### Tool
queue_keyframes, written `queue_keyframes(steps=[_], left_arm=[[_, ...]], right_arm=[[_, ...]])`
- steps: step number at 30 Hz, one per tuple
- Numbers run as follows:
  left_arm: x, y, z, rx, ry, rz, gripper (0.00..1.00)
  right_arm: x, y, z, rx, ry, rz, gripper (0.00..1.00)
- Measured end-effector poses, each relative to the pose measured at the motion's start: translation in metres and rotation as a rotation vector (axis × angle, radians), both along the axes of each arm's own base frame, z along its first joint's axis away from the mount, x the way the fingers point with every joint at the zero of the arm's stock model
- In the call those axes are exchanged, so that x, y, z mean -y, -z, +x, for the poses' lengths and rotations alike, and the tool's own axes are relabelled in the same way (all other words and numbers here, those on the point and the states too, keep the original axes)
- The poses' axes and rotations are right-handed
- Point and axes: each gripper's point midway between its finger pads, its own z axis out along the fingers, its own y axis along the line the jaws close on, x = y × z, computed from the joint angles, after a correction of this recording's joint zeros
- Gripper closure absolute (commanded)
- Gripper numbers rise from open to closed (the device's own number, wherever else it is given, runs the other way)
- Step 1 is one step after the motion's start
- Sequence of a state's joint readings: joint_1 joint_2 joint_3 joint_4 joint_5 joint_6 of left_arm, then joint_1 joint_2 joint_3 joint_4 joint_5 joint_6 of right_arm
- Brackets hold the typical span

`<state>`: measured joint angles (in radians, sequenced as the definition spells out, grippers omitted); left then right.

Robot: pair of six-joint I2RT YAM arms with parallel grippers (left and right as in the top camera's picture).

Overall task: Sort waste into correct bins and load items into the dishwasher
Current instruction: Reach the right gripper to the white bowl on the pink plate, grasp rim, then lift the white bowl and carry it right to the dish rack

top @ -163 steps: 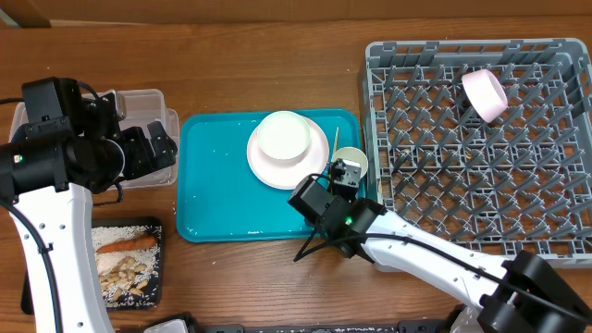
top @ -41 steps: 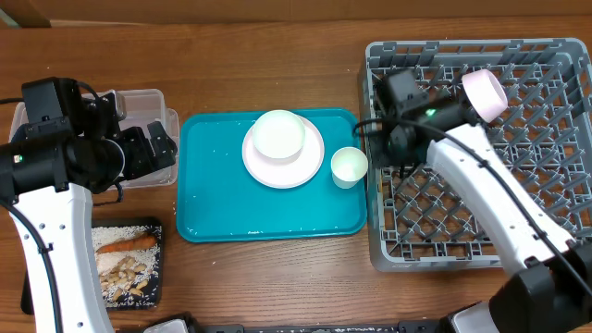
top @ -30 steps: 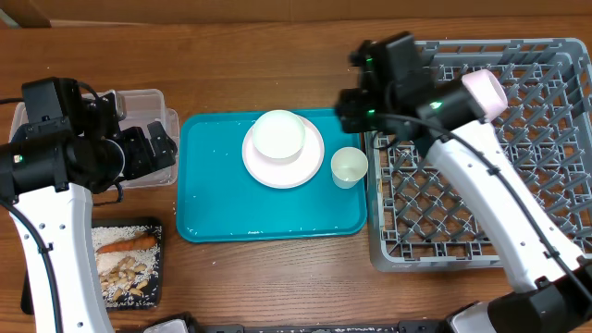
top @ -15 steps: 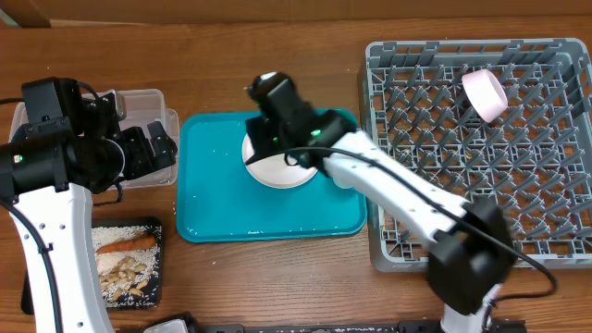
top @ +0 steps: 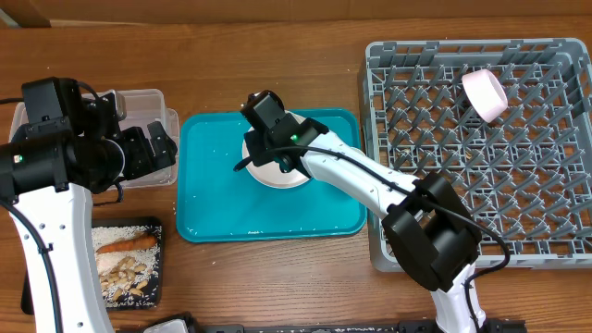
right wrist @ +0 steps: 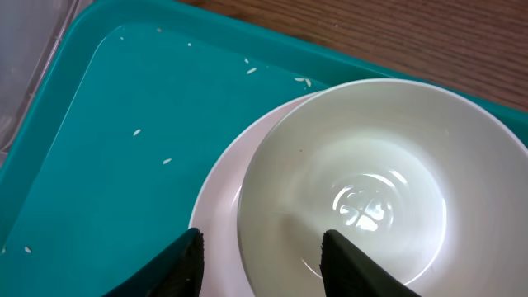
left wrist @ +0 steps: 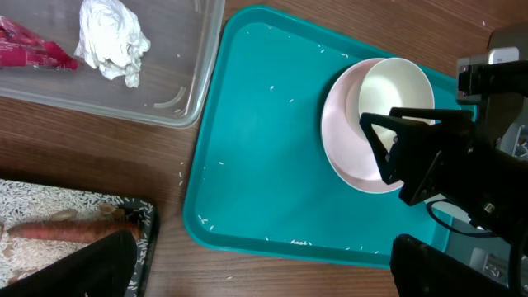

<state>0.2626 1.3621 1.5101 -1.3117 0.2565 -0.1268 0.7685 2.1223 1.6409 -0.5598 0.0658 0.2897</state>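
A white bowl (right wrist: 363, 181) sits on a pale pink plate (right wrist: 219, 214) on the teal tray (right wrist: 107, 148). My right gripper (right wrist: 264, 264) is open and empty, its fingers just above the bowl's near rim; it also shows in the overhead view (top: 268, 159). The bowl (left wrist: 396, 91) and plate (left wrist: 342, 140) also show in the left wrist view. My left gripper (left wrist: 272, 272) is open and empty, and hangs over the table at the tray's left (top: 148, 148). A pink cup (top: 484, 92) lies in the grey dish rack (top: 375, 111). The small cup on the tray is hidden under my right arm.
A clear bin (left wrist: 107, 91) left of the tray holds a crumpled tissue (left wrist: 111, 37) and a red wrapper (left wrist: 29, 49). A black tray of food scraps (top: 125, 259) sits at the front left. Rice grains are scattered on the teal tray.
My right arm has swung left from the rack's edge across the tray and now hovers over the bowl. The left arm has not moved.
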Motion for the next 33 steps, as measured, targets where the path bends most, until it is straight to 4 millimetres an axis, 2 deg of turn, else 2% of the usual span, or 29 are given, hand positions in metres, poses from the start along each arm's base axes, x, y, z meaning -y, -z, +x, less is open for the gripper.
queue_keyframes(steps=[13,18,33], left_arm=[[0.000,0.000,0.000,0.000,0.000,0.000,0.00],[0.000,0.000,0.000,0.000,0.000,0.000,0.00],[0.000,0.000,0.000,0.000,0.000,0.000,0.00]], right_arm=[[-0.009,0.016,-0.008,-0.024,-0.022,-0.009,0.53],[-0.011,0.015,-0.005,-0.013,-0.024,0.000,0.76],[-0.011,0.023,-0.006,-0.027,-0.022,-0.007,0.78]])
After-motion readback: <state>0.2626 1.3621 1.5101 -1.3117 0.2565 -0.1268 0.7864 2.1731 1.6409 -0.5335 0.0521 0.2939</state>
